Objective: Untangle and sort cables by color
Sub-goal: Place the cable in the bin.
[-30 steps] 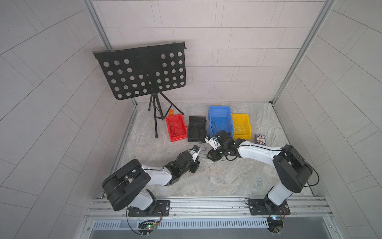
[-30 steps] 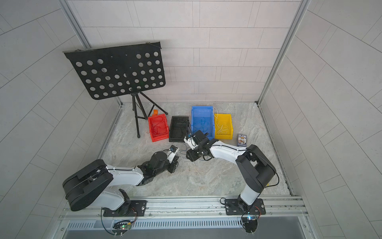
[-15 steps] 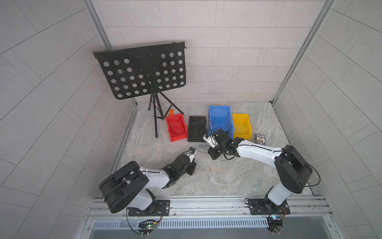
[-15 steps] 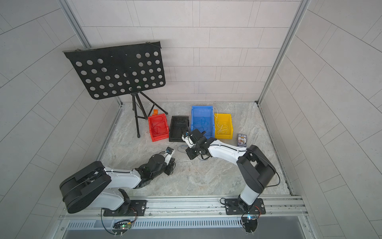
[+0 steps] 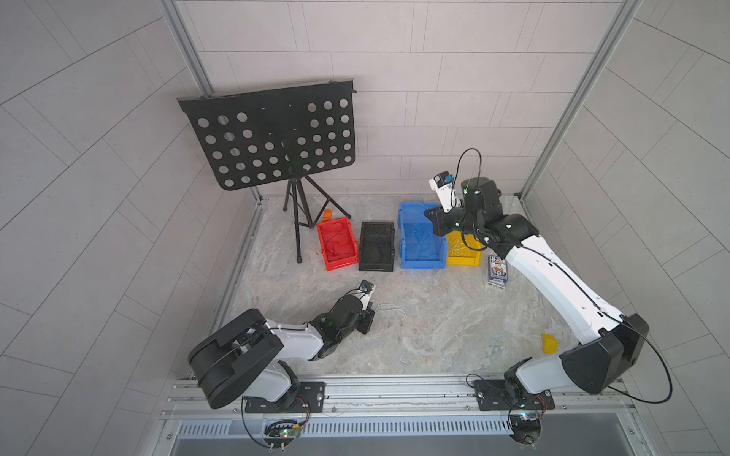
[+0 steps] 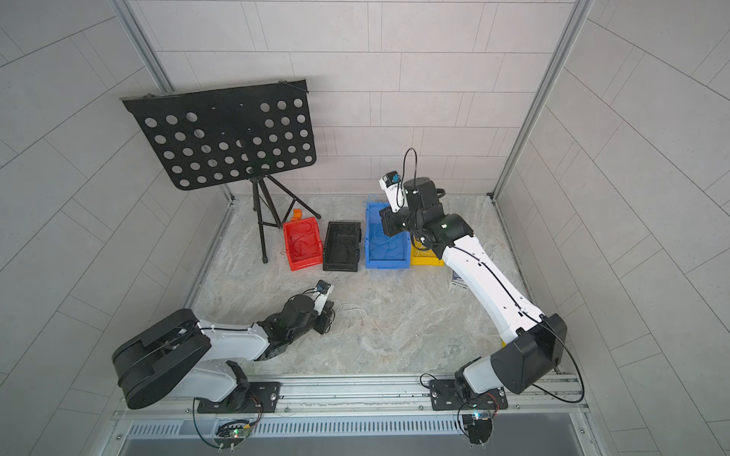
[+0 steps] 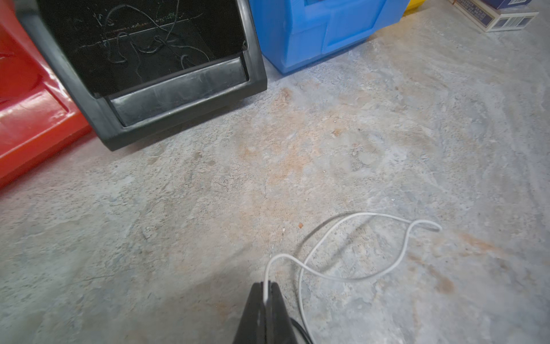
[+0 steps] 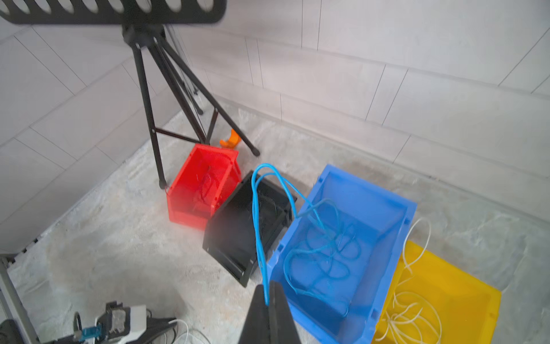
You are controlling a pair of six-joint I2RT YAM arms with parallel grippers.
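The right jaws are pinched tight on 1 blue cable (image 8: 254, 214). From the grip it rises, arches over and drops back into the blue bin (image 8: 372, 186), where its far end joins a loose tangle of other blue cables (image 8: 321, 256). In a top view these jaws hang above the blue bin (image 5: 420, 263), over its edge on the yellow bin's side.

The left jaws are closed on the end of 1 white cable (image 7: 342, 279). The rest of it curls in an open loop on the tabletop (image 7: 178, 193), well in front of the blue bin and nearer the black bin's end of the row.

The black bin (image 7: 178, 98) stands just beside the blue bin and holds thin black cables (image 7: 143, 50). The red bin (image 8: 184, 202) comes next, 2 places from the blue bin, with red cables (image 8: 205, 184) inside. On the blue bin's other side the yellow bin (image 8: 464, 286) sits against it and holds cream cables (image 8: 407, 315). Beyond the yellow bin, a card box (image 5: 497, 272) lies on the tabletop.
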